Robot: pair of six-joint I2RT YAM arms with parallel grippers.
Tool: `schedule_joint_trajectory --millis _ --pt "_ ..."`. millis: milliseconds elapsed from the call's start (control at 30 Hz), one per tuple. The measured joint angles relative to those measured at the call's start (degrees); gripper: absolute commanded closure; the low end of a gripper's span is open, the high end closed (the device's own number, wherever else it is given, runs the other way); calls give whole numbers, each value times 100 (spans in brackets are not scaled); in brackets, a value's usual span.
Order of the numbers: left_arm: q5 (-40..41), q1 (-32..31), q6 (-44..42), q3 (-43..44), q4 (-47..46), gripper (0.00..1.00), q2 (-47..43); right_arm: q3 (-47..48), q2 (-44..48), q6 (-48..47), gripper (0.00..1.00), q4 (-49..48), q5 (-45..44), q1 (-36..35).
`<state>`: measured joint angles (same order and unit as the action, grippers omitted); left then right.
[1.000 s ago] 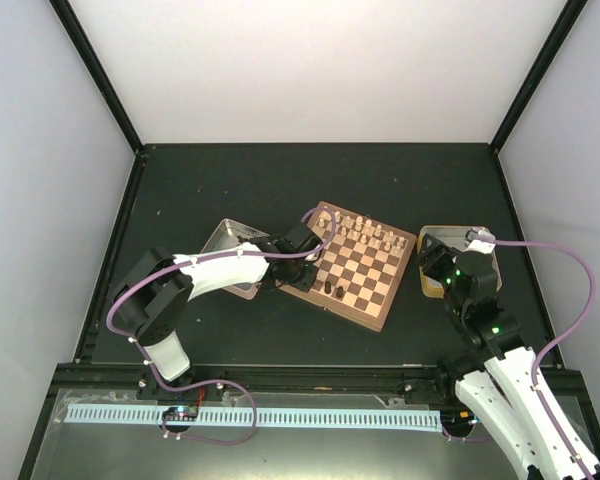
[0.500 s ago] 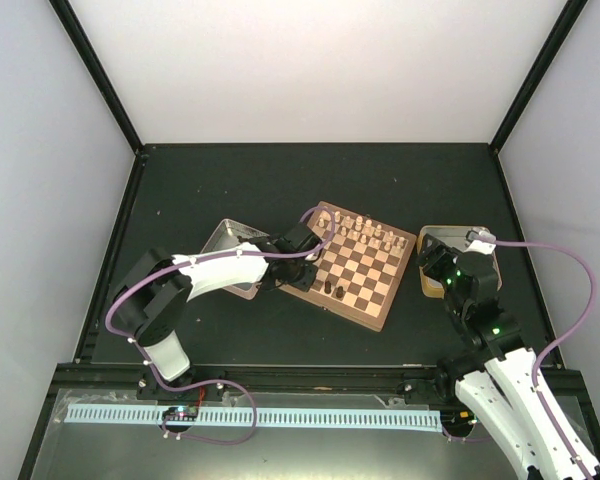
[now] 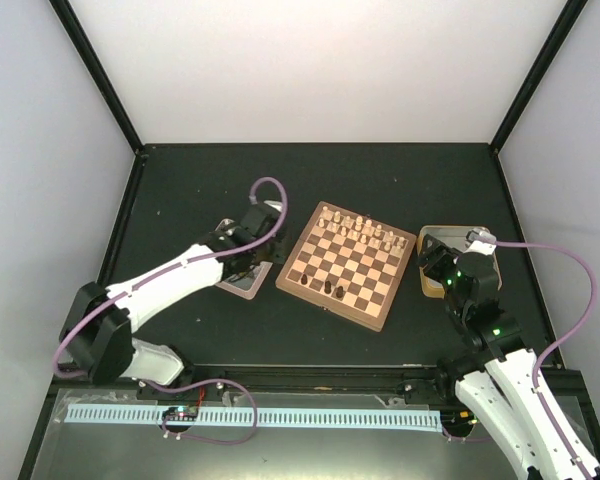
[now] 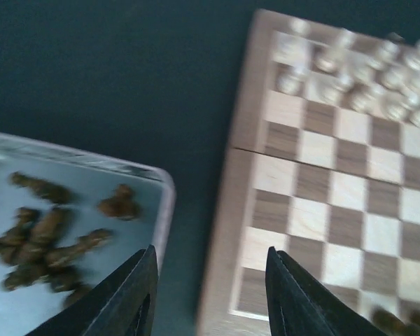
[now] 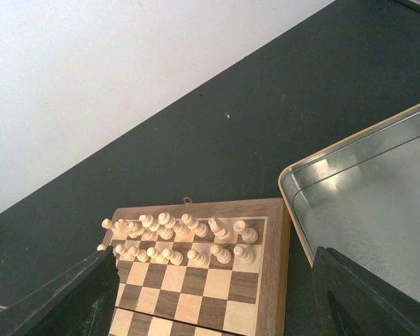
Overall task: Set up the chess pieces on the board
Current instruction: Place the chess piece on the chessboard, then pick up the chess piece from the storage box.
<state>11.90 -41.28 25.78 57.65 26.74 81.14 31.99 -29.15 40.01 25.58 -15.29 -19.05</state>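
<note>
Now that left pincer [image 4: 210, 273], part-open and empty, has swung from board [image 3: 348, 265] to tray [image 4: 126, 171], chess pieces [image 4: 45, 238] pickup likely next; right pincer [image 5: 213, 269] wide, empty.

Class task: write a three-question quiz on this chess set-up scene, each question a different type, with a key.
1. True or false: the cream-white chessmen stand in two rows at one edge of the board.
2. Most dark chess pieces lie: A in the metal tray; B on the board; C held by the left gripper.
3. Fill in: the left gripper's jaws stand ___.
Key: 1 true; 2 A; 3 open.
</note>
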Motion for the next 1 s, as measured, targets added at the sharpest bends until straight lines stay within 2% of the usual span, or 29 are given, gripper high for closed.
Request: schedule_joint_trajectory --millis 167,367,500,833,1000 --pt "120 975 455 -682 -94 56 -450 0 2 0 23 15 0 0" --pt "0 1633 627 -988 -109 58 -313 0 0 0 23 15 2 0" --pt "-146 1853 634 -990 -186 67 7 0 0 0 23 15 2 0" --pt "-385 2011 614 -990 -380 76 608 0 -4 -2 25 15 2 0" --pt "-468 2044 586 -990 -448 86 879 0 -11 -2 25 15 2 0"
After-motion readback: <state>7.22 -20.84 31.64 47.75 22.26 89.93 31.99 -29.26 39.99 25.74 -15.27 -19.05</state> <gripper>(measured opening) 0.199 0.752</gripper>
